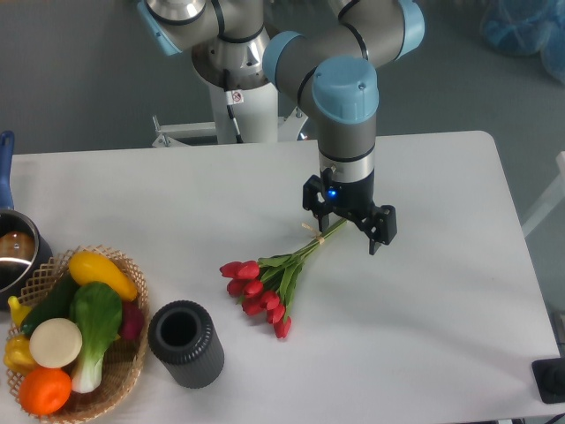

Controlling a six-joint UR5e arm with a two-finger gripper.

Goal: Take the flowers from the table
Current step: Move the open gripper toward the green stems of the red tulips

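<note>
The flowers (265,287) lie on the white table (441,291) near its middle. The red tulip buds point toward the front left, and the thin green stems run up to the right. My gripper (348,238) hangs slightly tilted over the tied stem ends. It is open, with one finger (318,215) to the left of the stems and the other finger (380,231) to the right. The stem tips are partly hidden under the gripper body. The right finger does not touch the stems, but I cannot tell whether the left finger touches them.
A black cylindrical cup (185,343) stands upright at the front left of the flowers. A wicker basket (132,353) of toy vegetables stands at the front left corner. A dark pot (13,252) sits at the left edge.
</note>
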